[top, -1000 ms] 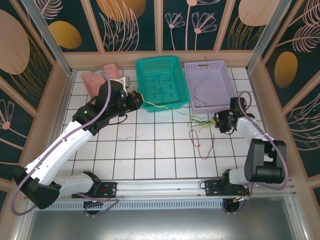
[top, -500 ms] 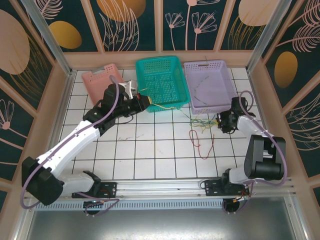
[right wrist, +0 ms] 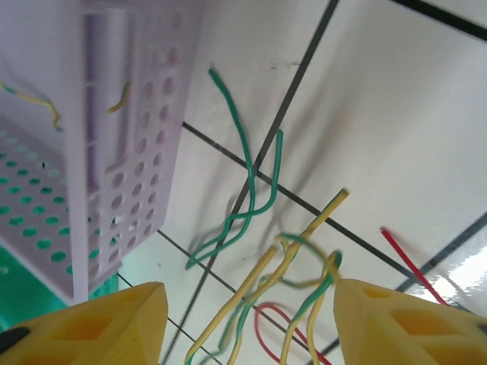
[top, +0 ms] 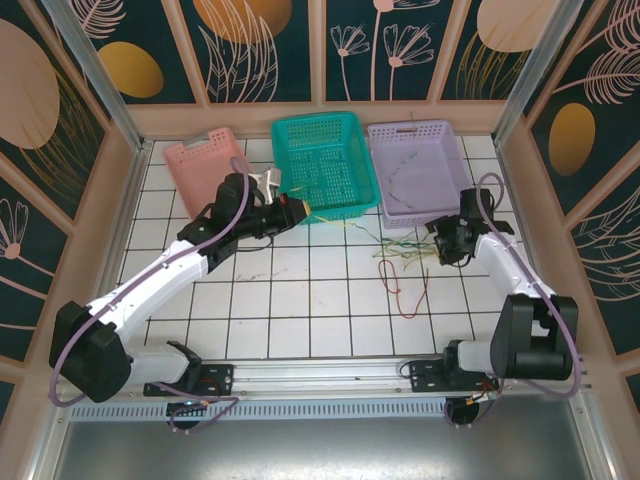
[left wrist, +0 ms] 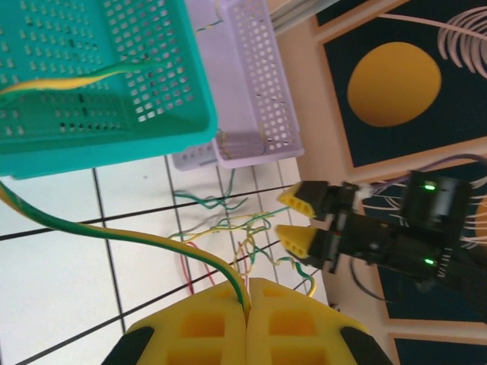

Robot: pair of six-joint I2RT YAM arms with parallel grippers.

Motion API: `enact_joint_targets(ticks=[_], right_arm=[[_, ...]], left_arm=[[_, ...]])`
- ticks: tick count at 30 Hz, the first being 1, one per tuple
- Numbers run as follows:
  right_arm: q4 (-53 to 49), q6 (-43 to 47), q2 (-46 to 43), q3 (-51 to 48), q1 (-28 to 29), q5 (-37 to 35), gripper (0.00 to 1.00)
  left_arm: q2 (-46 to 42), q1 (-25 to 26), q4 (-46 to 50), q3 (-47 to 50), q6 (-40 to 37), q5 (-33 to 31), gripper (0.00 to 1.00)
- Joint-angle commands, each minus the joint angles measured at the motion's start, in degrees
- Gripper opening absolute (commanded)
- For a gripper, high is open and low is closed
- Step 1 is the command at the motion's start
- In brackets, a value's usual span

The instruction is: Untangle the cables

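The left gripper (left wrist: 247,295) is closed on a yellow-green wire (left wrist: 114,232), just in front of the teal basket (left wrist: 114,144). The right gripper (right wrist: 247,319) stands wide over the tangled cables (top: 398,250), which lie on the tiles (top: 300,290) near the lilac basket (top: 445,180).

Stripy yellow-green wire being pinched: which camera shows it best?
Left wrist: the stripy wire looks big and sharp, clamped in the shut left pincer. Top view: a faint thread. Right wrist: tangled strands, cannot tell which.
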State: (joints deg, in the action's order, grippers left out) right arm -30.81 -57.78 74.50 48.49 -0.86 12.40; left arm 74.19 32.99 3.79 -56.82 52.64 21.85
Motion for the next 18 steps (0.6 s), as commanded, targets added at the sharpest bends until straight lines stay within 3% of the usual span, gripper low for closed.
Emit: enact_joint_targets(ticks=[1,4,9,14,18], right_arm=[[-10.0,5.7,-4.4,2.0,3.1,-7.1,0.64],[-14.3,5.9,-7.8,1.2,7.0,-10.6,0.66],[-16.7,5.3,-10.4,-1.1,11.0,-11.1,0.71],[-18.3,4.4,-10.3,-3.5,19.1,-6.8,0.55],[-17.2,2.9,-10.2,-9.4,24.2,-3.2,0.41]], left_arm=[[-2.3,0.2,2.2,2.5,1.5,-5.5,0.0],[-2.7,0.2,2.9,4.0,2.9,-8.8,0.0],[-1.2,0.2,-0.1,6.9,6.9,-8.6,0.0],[-2.4,0.1,-3.5,10.3,11.7,-12.3,0.0],[-1.1,0.1,-4.6,10.6,12.8,-11.3,0.0]])
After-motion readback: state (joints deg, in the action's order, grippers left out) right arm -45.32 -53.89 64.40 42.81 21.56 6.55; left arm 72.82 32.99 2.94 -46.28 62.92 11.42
